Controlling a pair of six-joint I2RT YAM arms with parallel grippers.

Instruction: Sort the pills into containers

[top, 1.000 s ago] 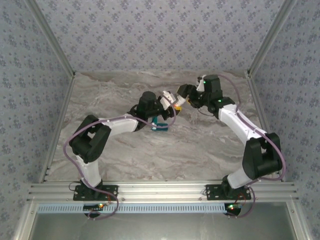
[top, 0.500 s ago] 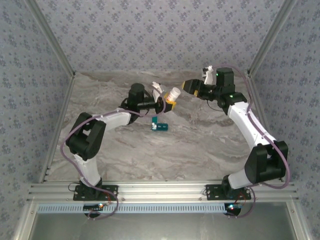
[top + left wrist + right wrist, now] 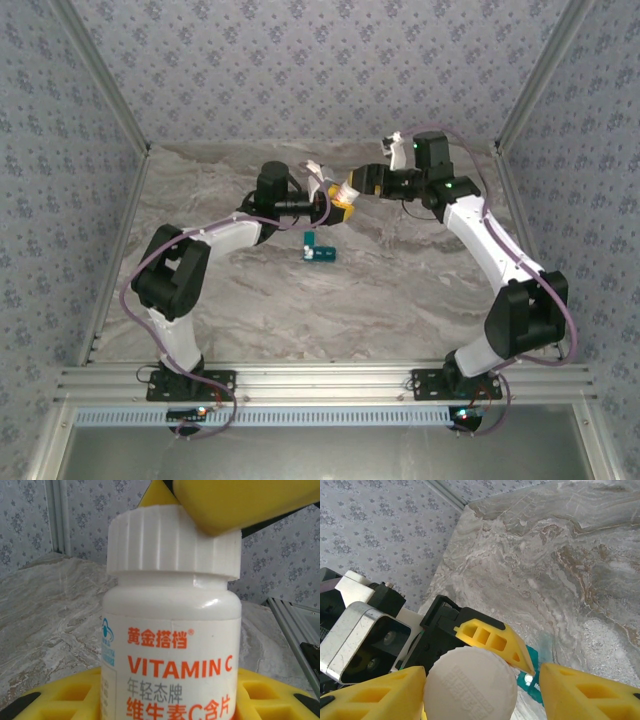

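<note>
We judge the sorting barely begun: the cap (image 3: 170, 542) is on the bottle (image 3: 170, 645), we see white pills at the pill box, and the teal pill box (image 3: 320, 250) lies on the table (image 3: 420, 290), just to the near side of both grippers. On the left, the left gripper (image 3: 333, 205) reaches toward mid-table, clamped on the bottle's body. On the right, the right gripper (image 3: 480, 680) bends inward, jaws parted around the cap, one pad touching it.
</note>
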